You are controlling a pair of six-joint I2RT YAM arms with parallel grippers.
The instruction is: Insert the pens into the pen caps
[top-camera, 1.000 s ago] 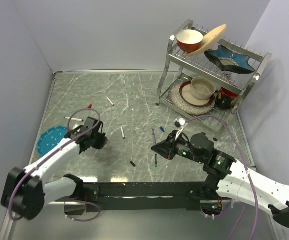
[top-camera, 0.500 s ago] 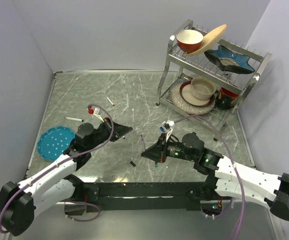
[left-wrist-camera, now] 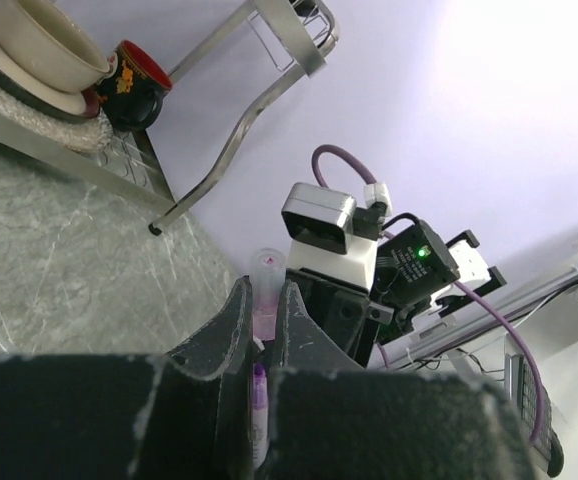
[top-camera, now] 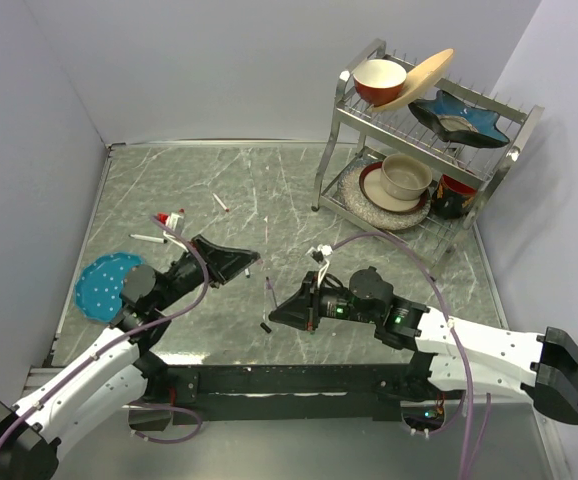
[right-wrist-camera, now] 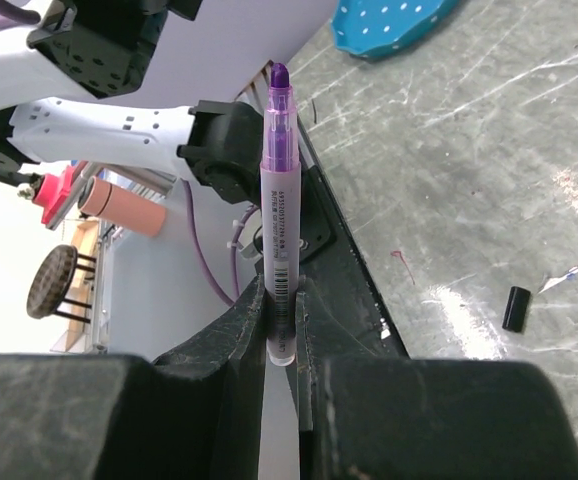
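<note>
Left gripper [left-wrist-camera: 266,302] and right gripper [right-wrist-camera: 281,305] are raised over the table [right-wrist-camera: 489,150], tips near each other. Hazard: each part is pinched near one end only, so an off-axis approach would probably drive the pen tip against the cap rim, tilting either part in the jaws or knocking it loose. Left jaws are almost shut on a pale pink pen cap [left-wrist-camera: 267,270] that juts beyond the fingertips. Right jaws stand narrowly parted, clamping a purple pen [right-wrist-camera: 277,200] by its lower barrel, tip exposed. A black cap [right-wrist-camera: 515,308] lies loose on the table below
</note>
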